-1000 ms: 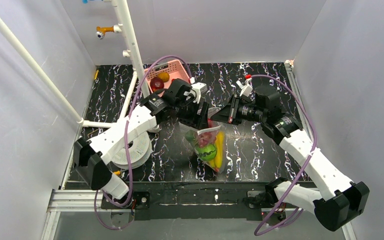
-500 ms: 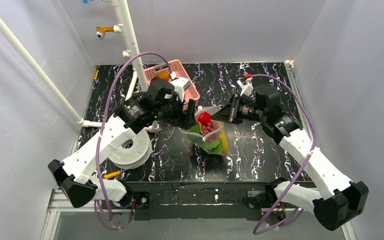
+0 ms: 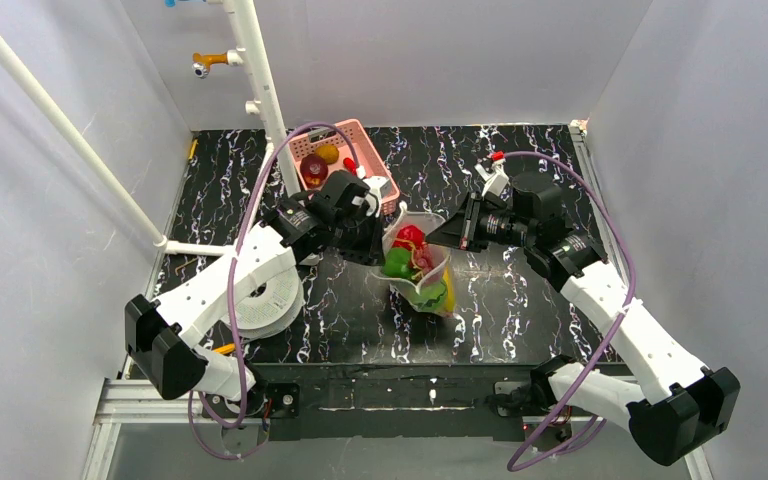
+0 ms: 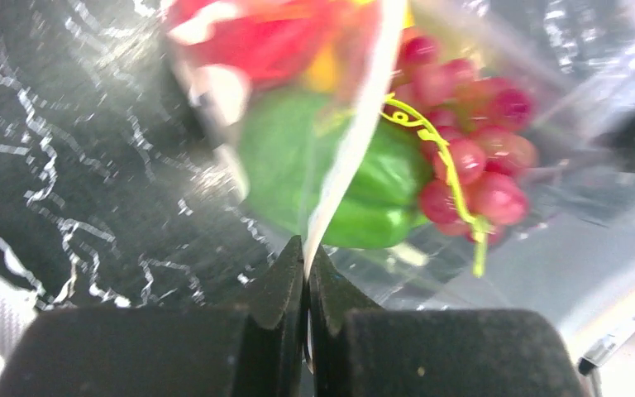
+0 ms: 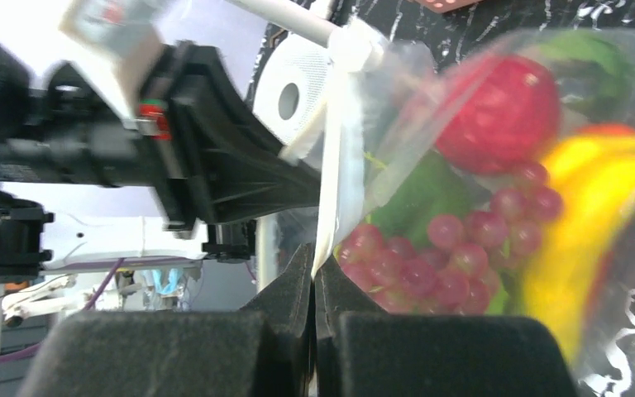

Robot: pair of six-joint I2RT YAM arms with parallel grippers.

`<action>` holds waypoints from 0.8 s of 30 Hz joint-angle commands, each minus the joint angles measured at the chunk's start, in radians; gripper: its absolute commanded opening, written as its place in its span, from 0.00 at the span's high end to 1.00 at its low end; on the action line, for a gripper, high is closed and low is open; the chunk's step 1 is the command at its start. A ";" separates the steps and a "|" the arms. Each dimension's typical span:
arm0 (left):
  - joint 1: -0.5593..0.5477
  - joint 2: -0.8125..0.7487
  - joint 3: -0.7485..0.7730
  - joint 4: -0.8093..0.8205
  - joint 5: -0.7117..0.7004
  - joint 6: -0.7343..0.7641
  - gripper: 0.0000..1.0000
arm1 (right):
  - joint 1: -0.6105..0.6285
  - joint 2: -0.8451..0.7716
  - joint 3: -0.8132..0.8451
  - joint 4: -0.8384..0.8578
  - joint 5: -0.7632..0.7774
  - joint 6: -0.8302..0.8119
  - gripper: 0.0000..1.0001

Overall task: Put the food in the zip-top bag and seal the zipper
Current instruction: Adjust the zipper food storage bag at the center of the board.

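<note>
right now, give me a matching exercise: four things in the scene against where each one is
1 zip-top bag
2 pink basket
3 white reel
4 grapes

a inside the bag, beside the green pepper
b far side, next to the white pipe
c lying flat, partly hidden by the left arm
d edge pinched by left gripper and right gripper

Pairs: 1-d, 2-b, 3-c, 4-a

- Black table (image 3: 520,150), white veins streaking all across it, and it carries everything here.
- Far side, left of centre: the pink basket (image 3: 352,128) sits flat on it.
- Near left: a white roll (image 3: 265,305) lies flat.
- Just beside the roll, a white pipe (image 3: 195,247) runs along the surface.
- Near-left edge: a small orange-yellow piece (image 3: 222,349).
- Middle: the zip-top bag (image 3: 430,290), lower end down at the surface; resting or not, can't tell.
</note>
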 commanded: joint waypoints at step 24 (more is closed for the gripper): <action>-0.004 0.105 0.185 0.255 0.277 -0.231 1.00 | 0.017 -0.026 0.096 -0.225 0.245 -0.187 0.99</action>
